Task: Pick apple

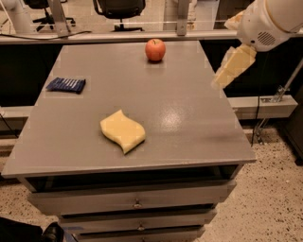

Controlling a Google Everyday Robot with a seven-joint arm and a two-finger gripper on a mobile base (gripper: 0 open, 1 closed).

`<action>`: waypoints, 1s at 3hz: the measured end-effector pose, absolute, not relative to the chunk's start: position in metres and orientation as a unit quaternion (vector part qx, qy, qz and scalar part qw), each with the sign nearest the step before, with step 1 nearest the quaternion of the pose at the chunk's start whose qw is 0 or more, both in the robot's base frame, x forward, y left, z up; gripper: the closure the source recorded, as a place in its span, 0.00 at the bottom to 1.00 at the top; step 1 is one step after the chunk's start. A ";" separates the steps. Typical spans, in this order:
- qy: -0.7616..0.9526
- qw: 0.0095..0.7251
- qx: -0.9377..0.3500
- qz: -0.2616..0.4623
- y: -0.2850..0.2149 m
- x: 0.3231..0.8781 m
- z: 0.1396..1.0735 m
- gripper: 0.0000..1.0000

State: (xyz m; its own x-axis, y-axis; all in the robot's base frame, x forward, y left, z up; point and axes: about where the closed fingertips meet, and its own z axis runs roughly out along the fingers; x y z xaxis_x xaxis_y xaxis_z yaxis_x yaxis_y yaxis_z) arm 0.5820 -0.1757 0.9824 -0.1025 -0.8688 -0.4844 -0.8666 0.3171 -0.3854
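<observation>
The apple (155, 49) is small, round and red-orange with a short dark stem. It stands upright on the grey table (189, 118), near the far edge and a little right of the middle. My gripper (231, 67) hangs from the white arm (272, 21) at the upper right, above the table's right edge. It is to the right of the apple and nearer to me, well apart from it, and nothing shows in it.
A wavy pale yellow sponge (122, 131) lies near the table's front middle. A dark blue packet (66, 84) lies at the left. Drawers (137, 203) sit under the tabletop. Office chairs (118, 9) and a rail stand behind the table.
</observation>
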 end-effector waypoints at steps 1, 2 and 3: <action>0.740 0.386 -0.549 0.048 -0.161 0.647 0.976 0.00; 0.736 0.429 -0.513 0.104 -0.140 0.698 0.960 0.00; 0.731 0.464 -0.474 0.161 -0.118 0.744 0.943 0.00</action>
